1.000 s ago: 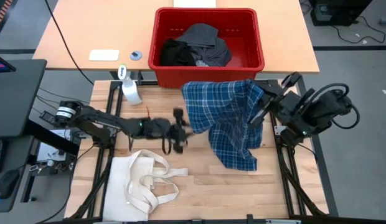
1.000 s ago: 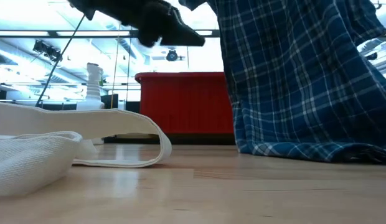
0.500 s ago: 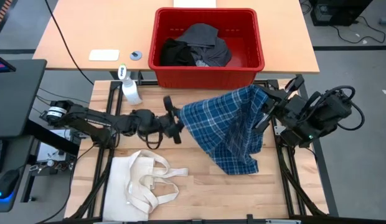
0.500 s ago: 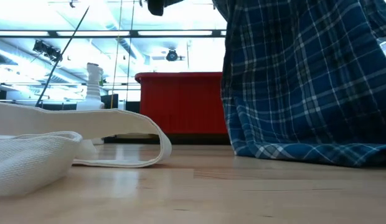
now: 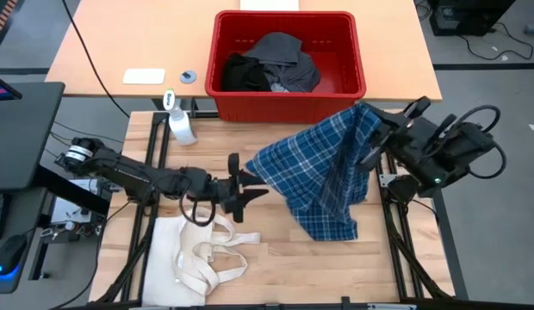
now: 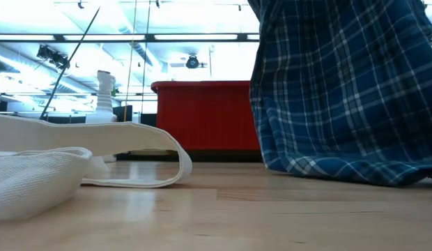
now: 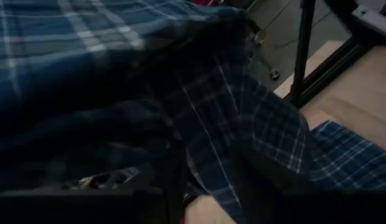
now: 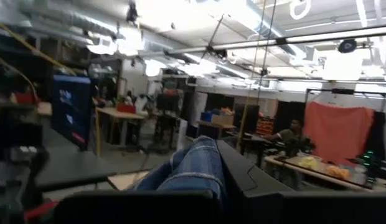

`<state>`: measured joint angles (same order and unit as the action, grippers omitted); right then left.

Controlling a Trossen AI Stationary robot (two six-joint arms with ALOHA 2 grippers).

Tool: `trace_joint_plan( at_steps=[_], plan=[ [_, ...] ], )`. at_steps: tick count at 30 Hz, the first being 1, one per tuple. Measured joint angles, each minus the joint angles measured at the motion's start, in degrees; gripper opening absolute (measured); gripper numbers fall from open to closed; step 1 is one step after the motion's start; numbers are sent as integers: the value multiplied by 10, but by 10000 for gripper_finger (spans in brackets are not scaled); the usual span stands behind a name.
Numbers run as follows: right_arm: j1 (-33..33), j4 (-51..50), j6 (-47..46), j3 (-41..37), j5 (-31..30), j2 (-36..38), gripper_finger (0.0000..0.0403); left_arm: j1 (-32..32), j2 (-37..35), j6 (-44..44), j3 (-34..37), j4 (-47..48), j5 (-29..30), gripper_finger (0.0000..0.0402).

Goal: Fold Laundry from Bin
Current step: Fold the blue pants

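Note:
The blue plaid shirt [image 5: 319, 172] hangs in the air from my right gripper. Its lower hem [image 6: 341, 167] lies on the wooden table. My left gripper [image 5: 250, 183] is part open beside the shirt's left end, above the table's middle. My right gripper [image 5: 370, 129] is shut on its far right corner, held high by the table's right edge. The red bin [image 5: 284, 99] stands past the far edge with dark laundry [image 5: 271, 65] heaped in it. Neither gripper shows in the low view. My left gripper is beside the shirt's left end [image 7: 205, 155] with its two fingers [image 7: 255, 177] part open, coming in level from the table's left. The cloth ends in a loose corner there, lifted clear. From that corner it runs up toward the other gripper. My right gripper pinches a bunched fold at the shirt's far right corner [image 8: 196, 162] between its two fingers [image 8: 240, 174], slanting from the table's right. The corner is lifted high. The cloth hangs down from it, and its hem rests on the table.
A cream tote bag [image 5: 198, 254] lies flat at the near left, its handle looping up [image 6: 167, 157]. A white spray bottle [image 5: 181, 125] stands at the far left corner. Bare wood shows along the near edge [image 5: 336, 267].
My left gripper has risen out of the low view and rolled, staying at the shirt's left end. That end has swung toward the near side, so the upper edge now slants from the right gripper down toward the left one. The hem has stayed on the table.

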<state>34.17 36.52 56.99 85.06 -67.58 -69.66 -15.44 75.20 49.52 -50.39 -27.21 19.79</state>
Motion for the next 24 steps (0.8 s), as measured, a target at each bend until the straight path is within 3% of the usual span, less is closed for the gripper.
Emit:
trace_joint_plan(
  at_steps=[7, 14, 20, 24],
  plan=[
    [18, 50, -36, 0, 67, 15, 9, -62, -2, 38, 0, -12, 6, 127],
    [18, 45, -63, 0, 108, 13, 9, -41, -2, 40, 0, -89, 11, 127],
    [11, 47, -62, 0, 118, 13, 9, -15, -2, 67, 0, -94, 7, 127],
    [-1, 44, -76, 0, 127, 13, 9, 17, 7, 30, 0, -93, -54, 127]
  ],
)
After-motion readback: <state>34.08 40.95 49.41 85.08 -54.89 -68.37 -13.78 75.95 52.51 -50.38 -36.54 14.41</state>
